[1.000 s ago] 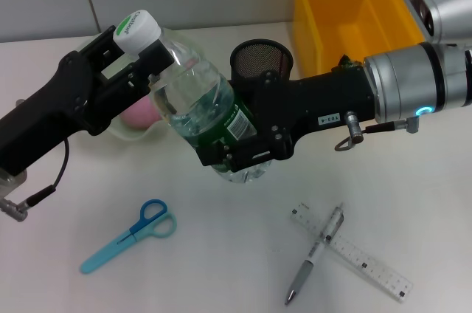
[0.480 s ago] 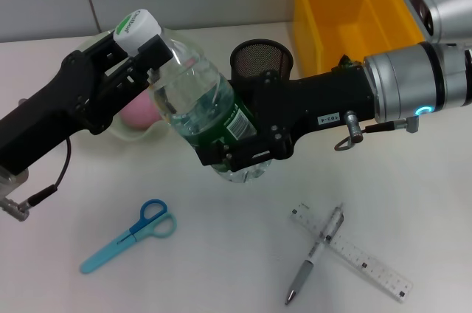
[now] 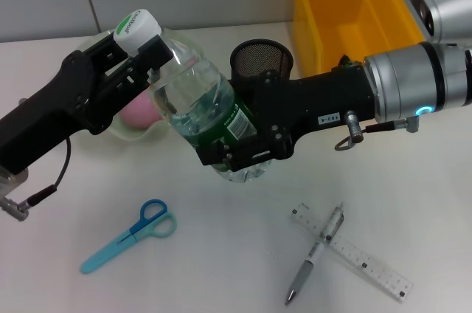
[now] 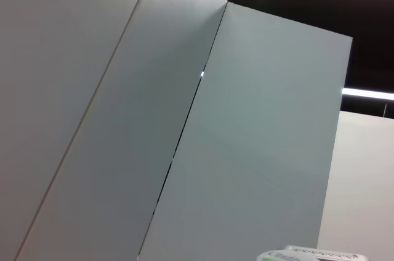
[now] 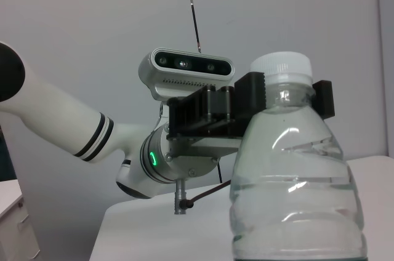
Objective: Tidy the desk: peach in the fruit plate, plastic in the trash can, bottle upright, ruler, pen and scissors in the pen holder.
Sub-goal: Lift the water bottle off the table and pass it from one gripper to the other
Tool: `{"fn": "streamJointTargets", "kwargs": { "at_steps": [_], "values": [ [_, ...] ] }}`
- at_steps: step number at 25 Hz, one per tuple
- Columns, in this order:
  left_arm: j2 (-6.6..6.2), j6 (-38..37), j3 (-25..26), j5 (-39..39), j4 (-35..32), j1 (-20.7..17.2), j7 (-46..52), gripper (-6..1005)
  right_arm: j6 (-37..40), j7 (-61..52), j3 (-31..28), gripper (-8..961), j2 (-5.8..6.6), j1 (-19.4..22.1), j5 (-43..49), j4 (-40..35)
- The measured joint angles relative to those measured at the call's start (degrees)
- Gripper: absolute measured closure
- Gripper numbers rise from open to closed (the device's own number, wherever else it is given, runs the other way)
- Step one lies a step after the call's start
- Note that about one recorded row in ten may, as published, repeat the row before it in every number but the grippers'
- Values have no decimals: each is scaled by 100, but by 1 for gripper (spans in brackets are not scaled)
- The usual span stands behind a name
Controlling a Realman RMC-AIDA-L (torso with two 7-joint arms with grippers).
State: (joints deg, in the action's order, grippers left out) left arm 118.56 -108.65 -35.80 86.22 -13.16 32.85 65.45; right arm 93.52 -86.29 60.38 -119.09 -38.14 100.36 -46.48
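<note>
A clear water bottle (image 3: pixel 203 102) with a white cap and green label is held about upright over the table's middle. Its base is off the table. My left gripper (image 3: pixel 147 53) is shut on its neck just under the cap. My right gripper (image 3: pixel 234 152) is shut around its lower body. The right wrist view shows the bottle (image 5: pixel 295 199) with the left gripper (image 5: pixel 286 98) at its neck. The cap edge (image 4: pixel 311 253) shows in the left wrist view. A pink peach (image 3: pixel 139 115) lies in the pale fruit plate (image 3: pixel 118 133). The bottle is plastic.
A black mesh pen holder (image 3: pixel 262 58) stands behind the right gripper. A yellow bin (image 3: pixel 346 10) is at the back right. Blue scissors (image 3: pixel 129 235) lie at the front left. A silver pen (image 3: pixel 313 254) lies across a clear ruler (image 3: pixel 361 258) at the front right.
The left gripper's fingers have shifted slightly at the bottle's neck. The bottle and the right arm have not moved.
</note>
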Motion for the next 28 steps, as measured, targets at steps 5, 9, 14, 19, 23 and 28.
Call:
{"fn": "streamJointTargets", "kwargs": {
  "at_steps": [5, 9, 14, 19, 23, 28],
  "values": [
    [2, -16, 7, 1, 0, 1, 2, 558, 67, 148, -26, 185, 1, 11, 0, 1],
    [2, -20, 7, 3, 0, 2, 3, 558, 106, 228, -25, 185, 0, 24, -1, 5],
    [1, -16, 8, 4, 10, 2, 3, 558, 68, 230, -13, 186, -1, 26, -2, 8],
    [1, -18, 24, 5, 8, 4, 3, 557, 10, 230, -9, 186, 0, 26, 4, 9],
    [0, -18, 35, 6, -4, 9, 2, 557, -36, 229, -9, 186, 0, 26, 27, 9],
    [0, -21, 37, 6, -11, 11, 2, 557, -70, 196, -8, 186, 8, 20, 58, -9]
  ]
}}
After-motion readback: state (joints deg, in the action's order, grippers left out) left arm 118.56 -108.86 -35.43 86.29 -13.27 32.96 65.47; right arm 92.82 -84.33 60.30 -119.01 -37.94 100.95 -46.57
